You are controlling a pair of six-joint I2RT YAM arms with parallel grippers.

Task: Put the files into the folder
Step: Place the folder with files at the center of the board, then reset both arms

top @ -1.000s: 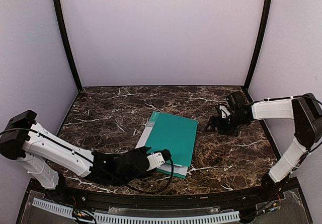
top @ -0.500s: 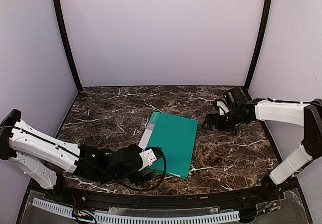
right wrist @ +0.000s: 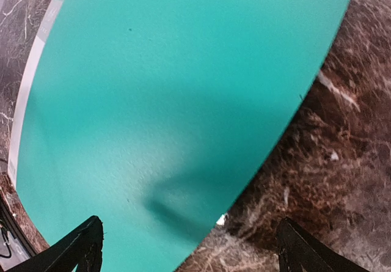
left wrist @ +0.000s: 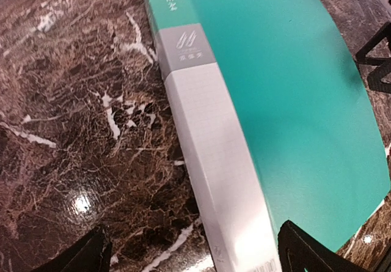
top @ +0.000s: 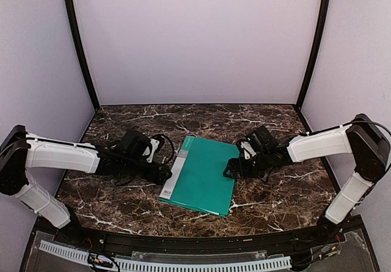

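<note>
The teal-green folder (top: 204,174) lies closed and flat on the marble table, its pale grey spine strip (left wrist: 208,150) on the left. The files are hidden; only a tiny white speck (right wrist: 221,219) shows at the folder's right edge. My left gripper (top: 165,173) is open beside the spine, and in the left wrist view its jaws straddle the strip (left wrist: 195,247) without holding it. My right gripper (top: 231,169) is open at the folder's right edge, one finger over the green cover (right wrist: 171,88) and the other over the marble (right wrist: 190,238).
Dark brown marble tabletop (top: 122,137) with white veins surrounds the folder. Pale walls and black corner posts (top: 78,43) enclose the back and sides. A black rail (top: 183,241) runs along the front edge.
The left arm swung from the folder's front corner up to its spine and its jaws opened. The right arm came in from the far right. White sheet edges no longer show.
</note>
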